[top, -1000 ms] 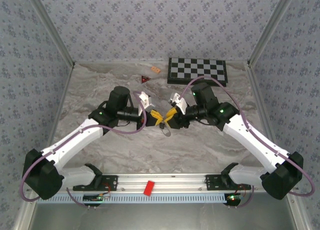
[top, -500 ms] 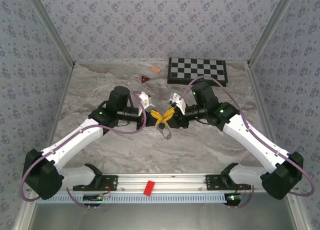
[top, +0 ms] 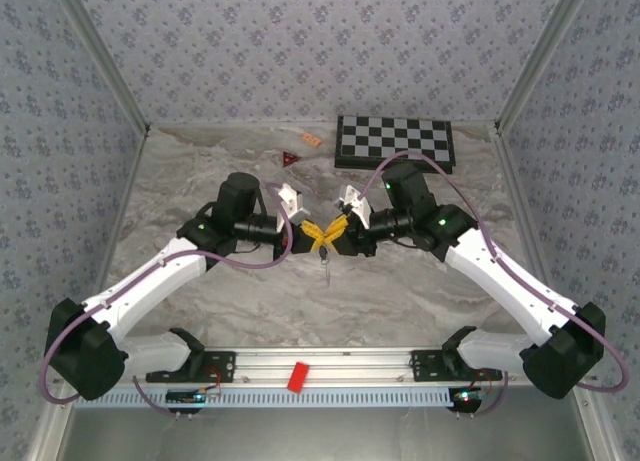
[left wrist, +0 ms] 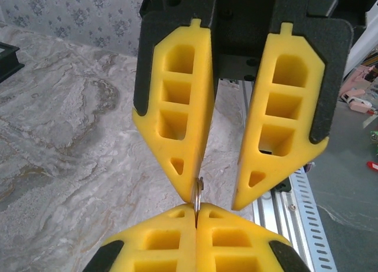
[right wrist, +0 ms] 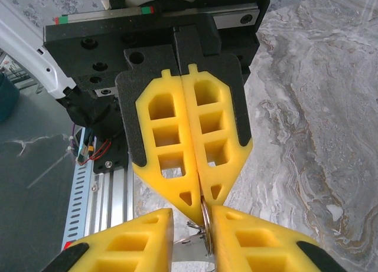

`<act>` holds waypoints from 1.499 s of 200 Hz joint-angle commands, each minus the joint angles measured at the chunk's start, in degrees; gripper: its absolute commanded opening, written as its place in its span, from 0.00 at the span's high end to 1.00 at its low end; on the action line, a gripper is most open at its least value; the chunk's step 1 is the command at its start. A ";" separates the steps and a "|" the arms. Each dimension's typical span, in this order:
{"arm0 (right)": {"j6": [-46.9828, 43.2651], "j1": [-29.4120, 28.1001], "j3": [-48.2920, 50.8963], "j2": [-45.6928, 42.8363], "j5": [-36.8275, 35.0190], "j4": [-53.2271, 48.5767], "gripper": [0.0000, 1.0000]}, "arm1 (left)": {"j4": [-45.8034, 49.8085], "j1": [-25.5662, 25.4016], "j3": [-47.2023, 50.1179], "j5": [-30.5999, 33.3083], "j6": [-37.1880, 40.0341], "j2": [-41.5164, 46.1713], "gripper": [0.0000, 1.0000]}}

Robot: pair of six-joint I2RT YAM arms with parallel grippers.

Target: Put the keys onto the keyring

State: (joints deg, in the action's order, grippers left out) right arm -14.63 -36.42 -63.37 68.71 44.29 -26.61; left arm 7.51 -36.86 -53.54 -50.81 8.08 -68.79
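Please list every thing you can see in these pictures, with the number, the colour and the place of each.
keyring: one, silvery, seen edge-on, clamped between the left fingers
keys: small dark piece, count unclear, hanging under the meeting fingers
chessboard: one, black and white, far edge, right of centre
triangle: one, red, far side, left of the chessboard
chip: one, orange, at the far edge beyond the triangle
block: one, red, on the rail at the near edge
table: one, grey marble
left fingers: two, yellow, shut on the keyring
right fingers: two, yellow, apart, facing the left ones
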 commanded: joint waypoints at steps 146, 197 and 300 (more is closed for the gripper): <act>-0.31 -1.74 2.28 0.84 1.64 -0.34 0.76 | -4.59 0.04 -0.54 -0.70 -1.22 1.82 1.00; 0.29 -1.90 2.91 0.99 2.36 1.29 0.96 | -4.78 0.05 -0.61 -0.91 -1.53 1.74 1.00; 12.69 2.59 12.51 -7.00 -0.71 23.05 1.00 | -10.80 0.75 1.90 2.77 -6.75 3.67 0.62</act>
State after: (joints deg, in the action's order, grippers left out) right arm -9.10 -35.77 -55.09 64.20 43.81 -14.72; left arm 5.74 -36.62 -52.64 -48.36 4.51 -68.45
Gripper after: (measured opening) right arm 0.037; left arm 0.311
